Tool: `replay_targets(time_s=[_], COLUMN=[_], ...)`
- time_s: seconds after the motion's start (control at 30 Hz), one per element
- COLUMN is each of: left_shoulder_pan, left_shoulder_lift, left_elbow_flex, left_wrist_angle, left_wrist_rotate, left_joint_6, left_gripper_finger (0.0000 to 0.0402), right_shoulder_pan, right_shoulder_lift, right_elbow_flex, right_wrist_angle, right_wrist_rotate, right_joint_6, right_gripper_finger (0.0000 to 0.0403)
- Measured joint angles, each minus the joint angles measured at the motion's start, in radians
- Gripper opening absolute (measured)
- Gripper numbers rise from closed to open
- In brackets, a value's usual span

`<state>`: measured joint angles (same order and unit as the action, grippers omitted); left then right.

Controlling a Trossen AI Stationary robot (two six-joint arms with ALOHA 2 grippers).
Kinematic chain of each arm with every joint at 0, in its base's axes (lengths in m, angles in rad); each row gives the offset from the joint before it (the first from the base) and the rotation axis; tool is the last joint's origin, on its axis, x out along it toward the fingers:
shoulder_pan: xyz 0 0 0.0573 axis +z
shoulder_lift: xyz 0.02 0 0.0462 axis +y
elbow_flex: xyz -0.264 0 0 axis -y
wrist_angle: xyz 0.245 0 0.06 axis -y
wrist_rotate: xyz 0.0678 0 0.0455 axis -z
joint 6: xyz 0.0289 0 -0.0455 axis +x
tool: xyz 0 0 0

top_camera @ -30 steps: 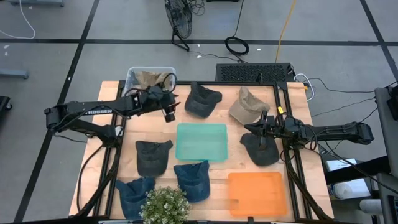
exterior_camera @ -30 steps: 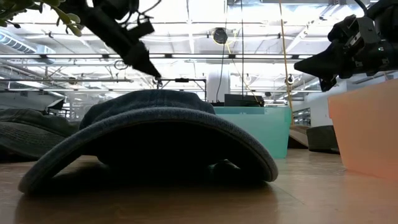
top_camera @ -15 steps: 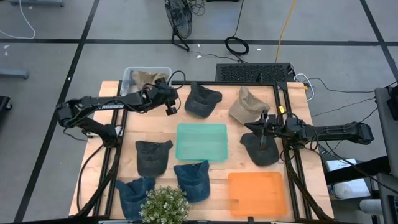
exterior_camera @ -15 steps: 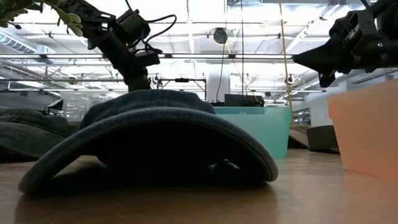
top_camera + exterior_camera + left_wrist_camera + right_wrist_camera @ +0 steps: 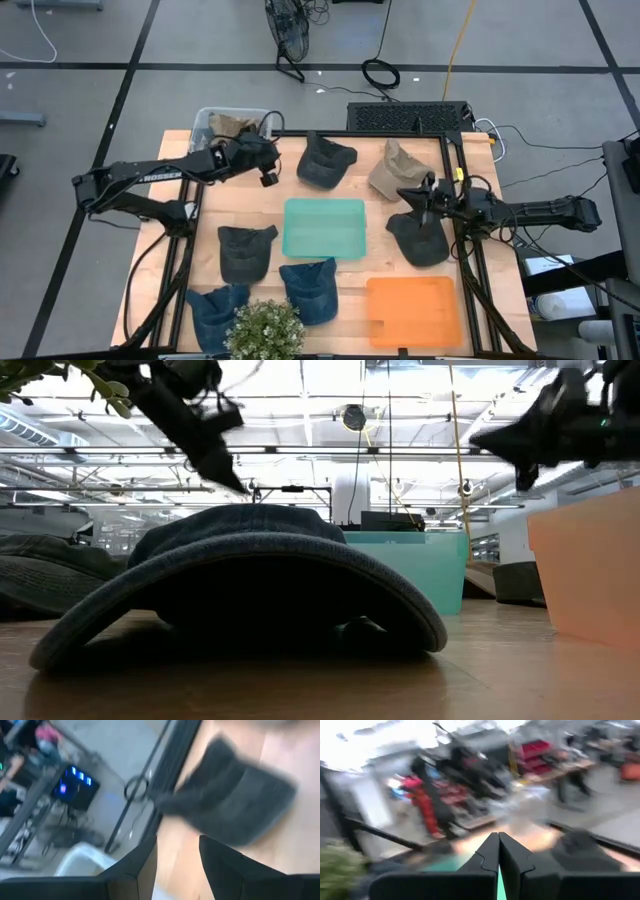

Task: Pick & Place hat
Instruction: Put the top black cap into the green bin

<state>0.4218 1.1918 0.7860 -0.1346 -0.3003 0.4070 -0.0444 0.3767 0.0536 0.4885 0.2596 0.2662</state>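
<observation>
Several caps lie on the wooden table: a dark one (image 5: pixel 325 160) and a tan one (image 5: pixel 397 170) at the far side, a dark one (image 5: pixel 418 238) at the right, a dark one (image 5: pixel 245 250) at the left, and two blue ones (image 5: pixel 308 288) (image 5: pixel 213 312) near. My left gripper (image 5: pixel 268 176) (image 5: pixel 177 845) is open and empty. It hovers between the bin (image 5: pixel 212 120) and the far dark cap (image 5: pixel 225 815). My right gripper (image 5: pixel 423 195) (image 5: pixel 498 837) is shut and empty, above the right dark cap's far edge.
A teal tray (image 5: pixel 324 227) sits mid-table and an orange tray (image 5: pixel 413 310) near the right corner. The clear bin at the far left corner holds a tan cap (image 5: pixel 238 124). A potted plant (image 5: pixel 265 330) stands at the near edge. A blue cap (image 5: pixel 240 575) fills the low view.
My left gripper has swung about beside the bin, its wrist turning one way and back, and ends slightly nearer the table's left edge. My right gripper has risen a little and shifted toward the far edge above the right dark cap. No cap outside the bin has moved.
</observation>
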Motion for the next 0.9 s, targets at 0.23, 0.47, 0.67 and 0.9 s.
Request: replay_targets(time_s=[0.23,0.47,0.67,0.9], left_shoulder_pan=[0.000,-0.013,-0.037,-0.004], left_shoulder_lift=[-0.142,-0.159,-0.188,-0.321], left_elbow_flex=[0.000,0.001,0.001,0.001], left_wrist_angle=[0.202,0.334,0.355,0.210], left_wrist_rotate=[0.274,0.605,0.649,0.611], left_joint_6=[-0.114,-0.196,-0.234,-0.207], left_gripper_finger=[0.0159,0.0159,0.0159,0.0159], right_shoulder_pan=[-0.052,-0.156,-0.335,-0.520], right_shoulder_lift=[0.171,0.416,0.579,0.702], right_elbow_flex=[0.241,0.513,0.668,0.677], right_wrist_angle=[-0.322,-0.624,-0.837,-0.931], right_wrist_rotate=[0.139,0.133,-0.003,-0.161], right_joint_6=[-0.046,-0.039,-0.005,-0.007], right_gripper_finger=[0.0046,0.0131,0.0148,0.0148])
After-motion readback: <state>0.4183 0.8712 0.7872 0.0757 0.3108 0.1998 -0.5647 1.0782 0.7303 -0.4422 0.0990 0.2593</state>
